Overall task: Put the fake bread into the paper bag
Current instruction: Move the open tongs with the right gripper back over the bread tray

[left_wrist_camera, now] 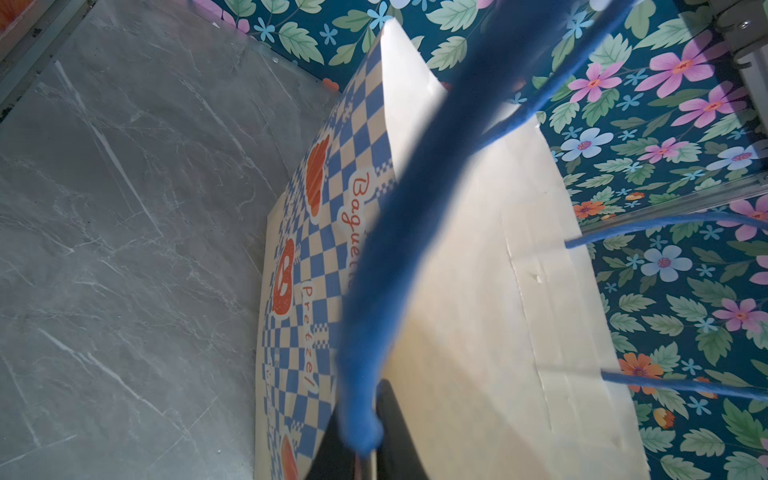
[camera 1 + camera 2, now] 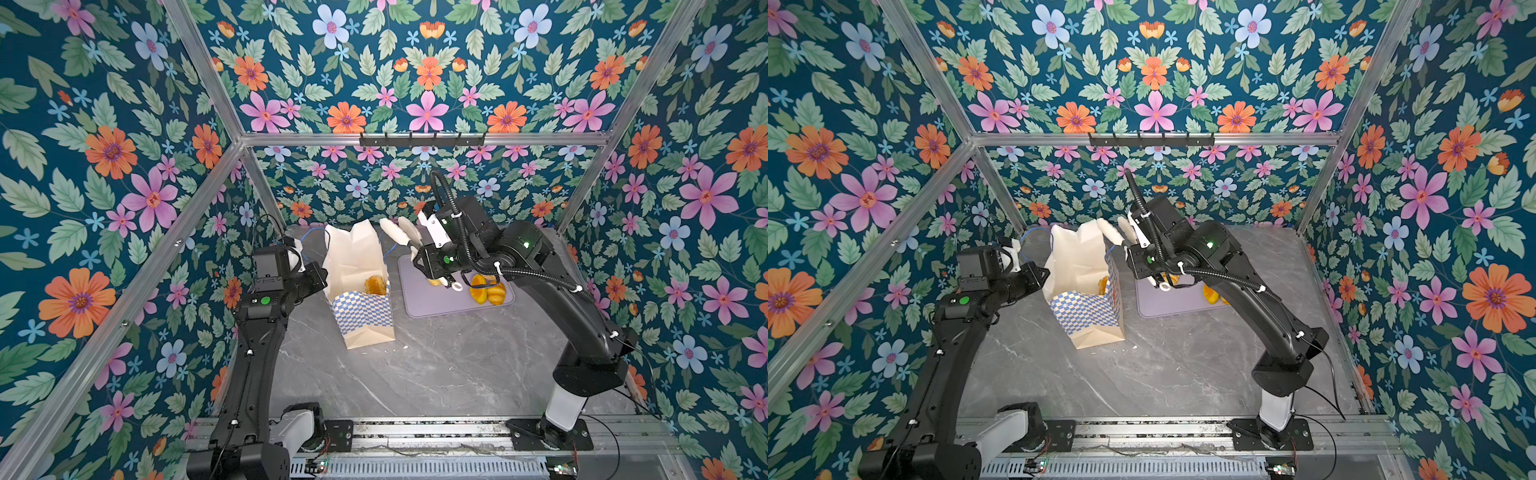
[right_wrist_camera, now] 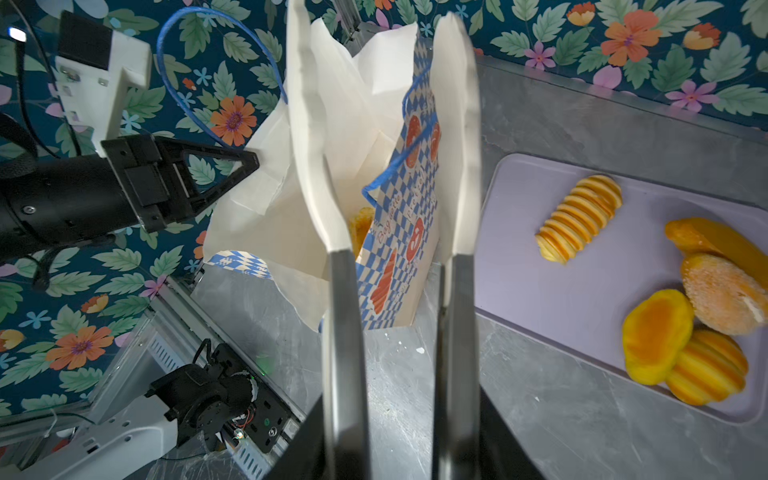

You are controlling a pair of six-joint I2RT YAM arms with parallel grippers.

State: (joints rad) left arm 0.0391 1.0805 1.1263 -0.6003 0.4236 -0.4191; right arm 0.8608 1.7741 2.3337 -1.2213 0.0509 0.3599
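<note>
Seemingly empty gripper (image 3: 374, 16) near paper bag (image 3: 399, 257)

A robot lab's test booth: an aluminium frame (image 2: 291, 139) lined with flowered wallpaper (image 2: 428, 75), two black robot arms (image 2: 257, 353) bolted to a rail (image 2: 415, 430) at 6 o'clock of a marble-look table (image 2: 436, 374), a hook rack (image 2: 422, 141) at 12 o'clock, fake bread (image 2: 496, 293) at 2 o'clock.

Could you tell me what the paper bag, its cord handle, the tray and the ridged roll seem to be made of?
The paper bag: matte cream paper, creased and folded.
The cord handle: blue twisted cord, fuzzy-edged, probably fibre.
The tray: smooth lilac plastic or silicone, faint sheen.
The ridged roll: likely moulded foam or soft plastic, striped golden-brown and pale yellow, matte.
</note>
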